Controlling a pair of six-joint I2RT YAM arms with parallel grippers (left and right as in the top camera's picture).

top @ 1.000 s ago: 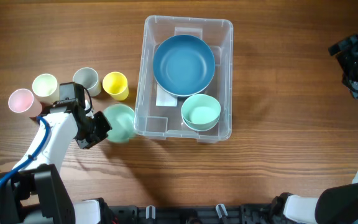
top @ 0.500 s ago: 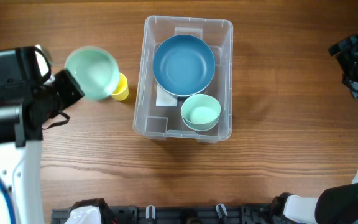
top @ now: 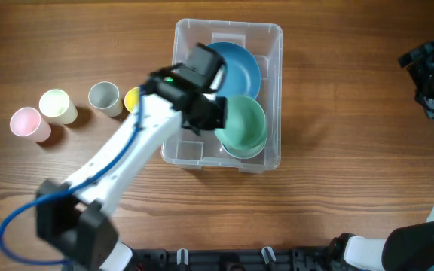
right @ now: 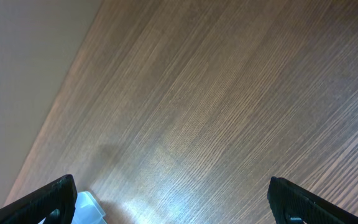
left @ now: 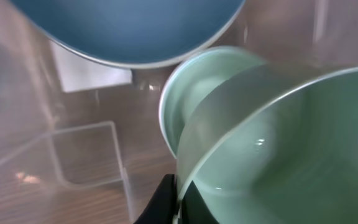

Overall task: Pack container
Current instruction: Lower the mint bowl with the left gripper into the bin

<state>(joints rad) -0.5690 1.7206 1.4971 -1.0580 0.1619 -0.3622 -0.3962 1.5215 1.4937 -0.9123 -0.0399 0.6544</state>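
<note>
The clear plastic container [top: 183, 147] stands mid-table with a large blue bowl [top: 236, 56] and a small mint bowl inside it [left: 185, 99]. My left gripper [top: 211, 113] is shut on the rim of a second mint green bowl [top: 245, 124] and holds it over the container, just above the small mint bowl. The wrist view shows the held bowl [left: 291, 149] pinched between my fingers [left: 178, 199], with the blue bowl [left: 129, 28] behind. My right gripper [right: 173, 199] is open and empty, high at the table's right edge [top: 432, 79].
Cups stand in a row left of the container: pink [top: 26, 123], pale green [top: 56, 105], grey [top: 104, 97], and a yellow one [top: 132, 98] partly hidden by my left arm. A corner of the container [right: 89, 208] shows in the right wrist view.
My left arm swung right, carrying the mint bowl from beside the cups to over the container's front half. The right arm has not moved.
</note>
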